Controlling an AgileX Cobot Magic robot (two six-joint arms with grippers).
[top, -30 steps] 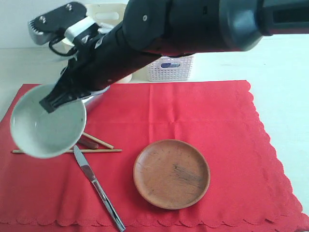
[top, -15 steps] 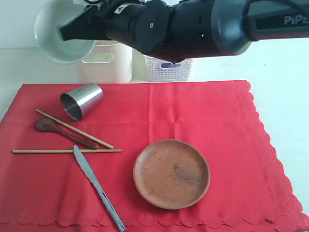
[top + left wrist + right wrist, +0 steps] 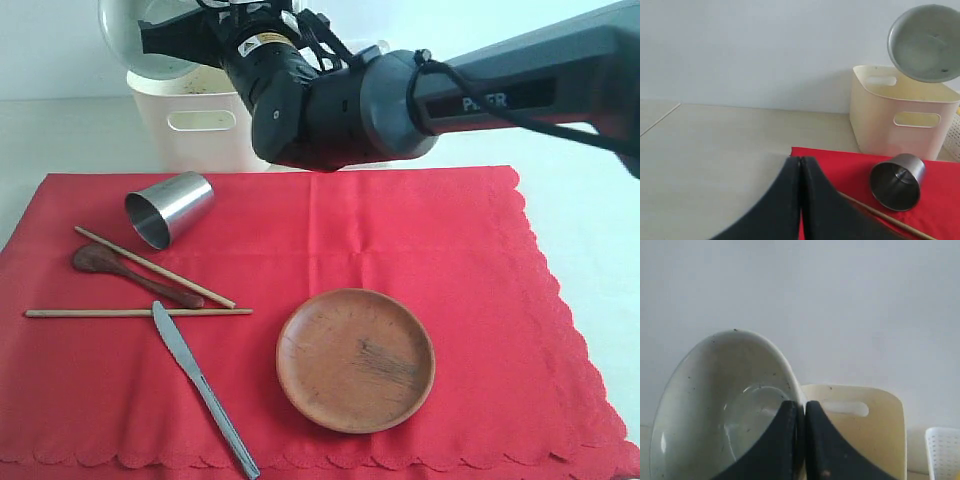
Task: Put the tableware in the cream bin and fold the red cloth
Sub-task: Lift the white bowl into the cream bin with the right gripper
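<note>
Pale bench (image 3: 50, 135), white wall behind. Left jaws are pressed shut and empty, with the steel cup (image 3: 897, 181) on its side just ahead of them. Right jaws are pinched on the rim of the whitish bowl (image 3: 120, 40), which is tilted and raised. The cream bin (image 3: 200, 125) is still ahead of those jaws, lower and a little to the right.

Step in hand, as I judge it: depositing the bowl. Next I'd lower it inside the walls, then release.

Bowl: glazed, faintly speckled, empty.

Lower than the right jaws, on the red cloth (image 3: 450, 260): dark spoon (image 3: 110, 265), chopsticks (image 3: 140, 313), knife (image 3: 200, 390), and the brown plate (image 3: 355, 358) furthest right.
</note>
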